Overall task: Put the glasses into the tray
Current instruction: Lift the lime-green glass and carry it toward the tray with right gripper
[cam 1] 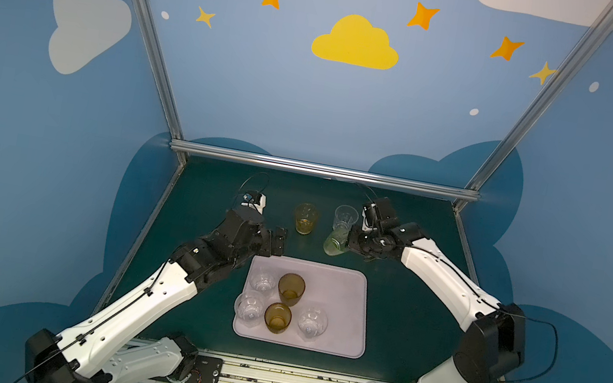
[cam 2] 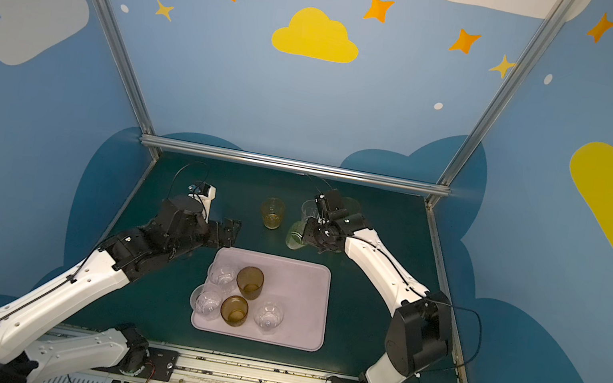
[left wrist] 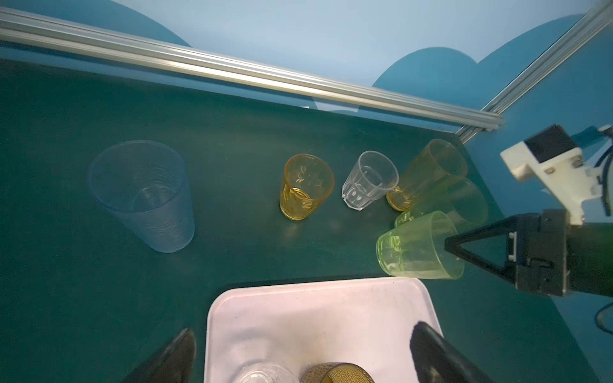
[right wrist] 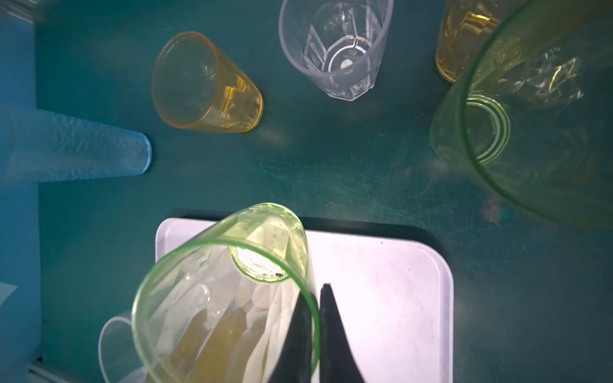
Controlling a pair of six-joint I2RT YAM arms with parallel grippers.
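The right claw (right wrist: 315,291) pinches the rim of the green glass (right wrist: 229,298), with one finger inside and one outside. The glass is see-through with flat cut sides, and it is tipped on a slant. In the right wrist view it covers a corner of the tray (right wrist: 398,298), so I cannot tell if it touches anything under it. In both top views it is just past the tray's far edge.

The left claw (left wrist: 303,328) is spread wide and has nothing in it. Only its two dark finger ends show in the left wrist view, cut off by the picture's edge. It hangs by the tray's far left corner.

The tray is flat and pale pink, with round corners and a low rim. Three short clear glasses (cam 1: 263,281) with bumpy cut sides and two brown glasses (cam 1: 291,289) stand in it, bunched on its left half.

Behind the tray, on the dark green counter (cam 1: 401,322), stand an orange glass (cam 1: 305,219) with a pressed pattern and a fourth clear glass (cam 1: 345,218). A tall, ripply pale blue glass (left wrist: 146,195) stands well apart from them and is hard to make out in both top views. A tall orange glass (left wrist: 428,175) and a tall yellow-green glass (left wrist: 461,199) stand close together. The right arm hides most of them from above.
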